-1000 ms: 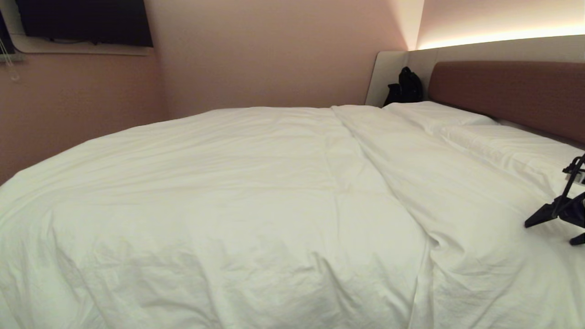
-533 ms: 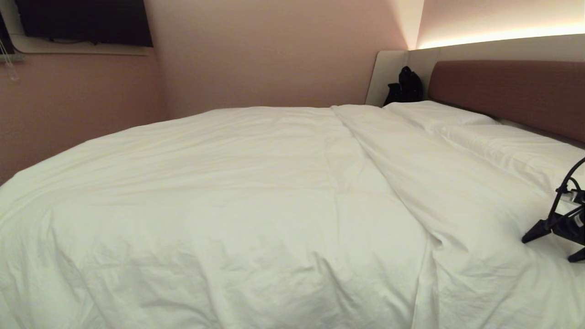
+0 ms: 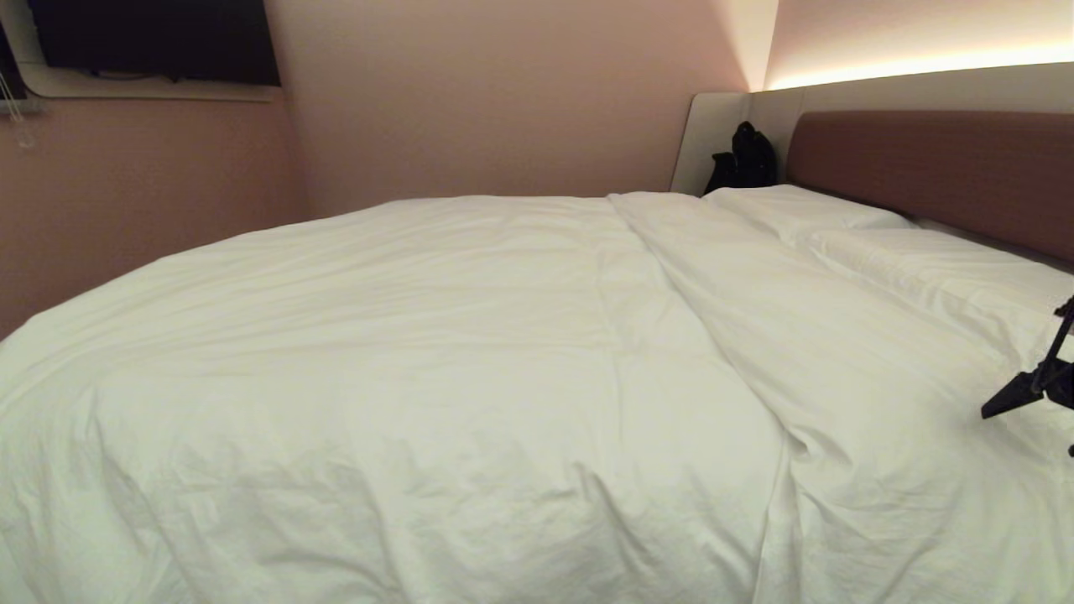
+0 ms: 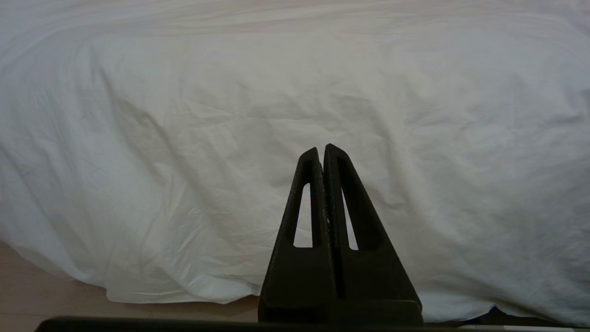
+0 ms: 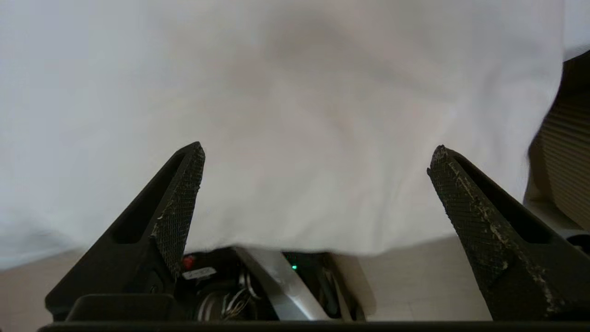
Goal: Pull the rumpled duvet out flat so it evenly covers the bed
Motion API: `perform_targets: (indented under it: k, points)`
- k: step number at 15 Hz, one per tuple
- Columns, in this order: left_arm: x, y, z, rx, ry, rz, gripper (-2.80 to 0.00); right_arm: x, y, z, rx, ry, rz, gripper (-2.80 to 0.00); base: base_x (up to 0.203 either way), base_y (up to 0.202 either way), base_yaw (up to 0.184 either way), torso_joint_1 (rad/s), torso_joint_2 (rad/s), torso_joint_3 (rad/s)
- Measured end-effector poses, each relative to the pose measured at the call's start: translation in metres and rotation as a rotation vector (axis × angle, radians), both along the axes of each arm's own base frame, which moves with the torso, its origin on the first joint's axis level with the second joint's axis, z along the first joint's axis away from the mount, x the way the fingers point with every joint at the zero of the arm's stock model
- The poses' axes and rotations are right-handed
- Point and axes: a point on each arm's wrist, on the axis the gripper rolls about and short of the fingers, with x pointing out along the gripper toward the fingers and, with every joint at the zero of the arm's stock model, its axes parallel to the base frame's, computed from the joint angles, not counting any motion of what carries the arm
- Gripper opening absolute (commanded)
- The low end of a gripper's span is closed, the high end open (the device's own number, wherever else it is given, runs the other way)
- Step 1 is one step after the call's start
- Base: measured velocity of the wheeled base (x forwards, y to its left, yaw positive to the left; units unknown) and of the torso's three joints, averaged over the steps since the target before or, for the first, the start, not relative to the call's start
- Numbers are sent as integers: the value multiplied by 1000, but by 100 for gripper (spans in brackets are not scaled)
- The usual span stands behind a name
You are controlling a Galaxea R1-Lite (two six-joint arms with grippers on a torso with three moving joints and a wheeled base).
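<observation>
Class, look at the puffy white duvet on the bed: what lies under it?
The puffy white duvet hides the mattress completely. Beyond its top edge two flat white pillows show before the brown padded headboard.

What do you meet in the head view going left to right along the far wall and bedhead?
Dark screen → pink wall → pale panel → black bag → brown headboard, with the right end effector at the right edge, lower down over the duvet.
</observation>
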Motion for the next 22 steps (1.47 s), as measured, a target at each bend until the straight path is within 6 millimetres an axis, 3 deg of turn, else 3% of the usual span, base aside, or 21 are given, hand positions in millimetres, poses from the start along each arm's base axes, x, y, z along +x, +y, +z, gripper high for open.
perform_targets:
  k: [5,11,12,18,22]
  points:
    - [0,0,0,0,0,0,-280,-41,53,69,-7,-137,42,0,0,0,0,0,0,0]
    - [0,0,0,0,0,0,-280,-72,95,106,-14,-234,70,0,0,0,0,0,0,0]
    - [0,0,0,0,0,0,-280,-75,100,110,-13,-247,73,-280,0,0,0,0,0,0]
    - [0,0,0,0,0,0,-280,-98,138,133,-6,-338,142,-280,0,0,0,0,0,0]
    - [0,0,0,0,0,0,-280,-118,152,145,-14,-397,169,-280,0,0,0,0,0,0]
